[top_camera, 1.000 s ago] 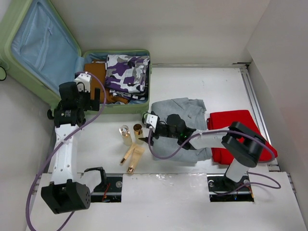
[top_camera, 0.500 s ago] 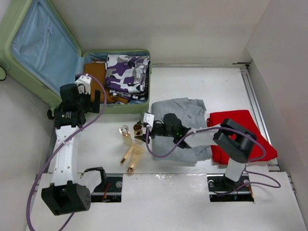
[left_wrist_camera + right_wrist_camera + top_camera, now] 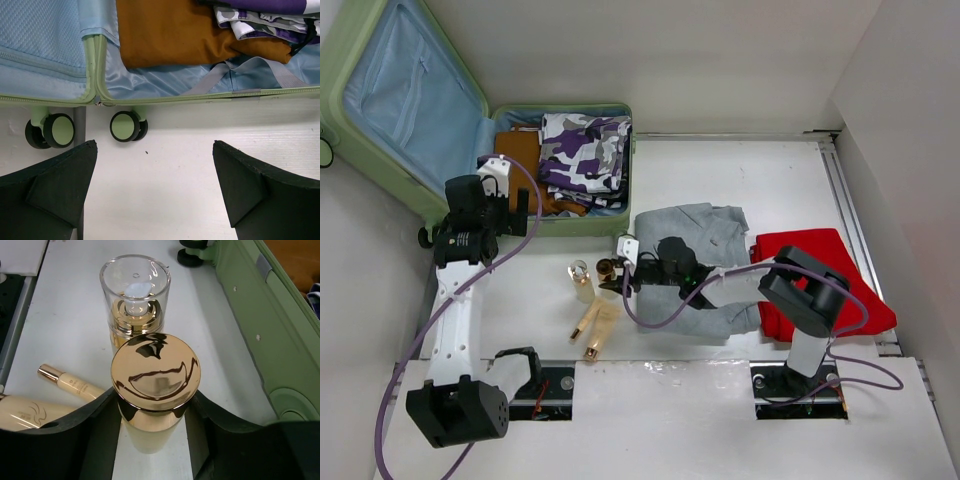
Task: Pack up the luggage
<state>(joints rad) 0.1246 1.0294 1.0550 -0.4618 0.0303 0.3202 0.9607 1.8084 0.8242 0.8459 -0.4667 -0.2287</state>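
- Stretching under everything, the white table (image 3: 750,170) carries both arm bases at its 6 o'clock edge.
- The luggage (image 3: 575,226) sits open at the table's 10 o'clock corner. Its blue-lined lid is swung out toward 10 o'clock, its base lies flat, and its wheels (image 3: 127,126) rest on the table at the near edge.
- A grey garment (image 3: 710,232) lies near the table's middle, at 4 o'clock from the luggage, with the right arm stretched across it.
- A red cloth (image 3: 820,250) touches the grey garment at its 3 o'clock side.
- Camouflage clothes (image 3: 585,150) fill the 3 o'clock half of the luggage base, and a brown garment (image 3: 518,150) fills the 9 o'clock half.
- The left gripper (image 3: 154,147) hovers over bare table just short of the wheels — fingers spread wide, nothing between them.
- The right gripper (image 3: 155,399) reaches toward 9 o'clock from the grey garment, one finger on each side of a gold-capped bottle (image 3: 155,370) that stands upright. The fingers sit close against it, but I cannot tell whether they actually squeeze it.
- A clear-capped bottle (image 3: 135,295) stands upright just beside it, at its 9 o'clock in the top view.
- Two cream bottles (image 3: 603,325) lie on their sides at 6 o'clock from that pair.
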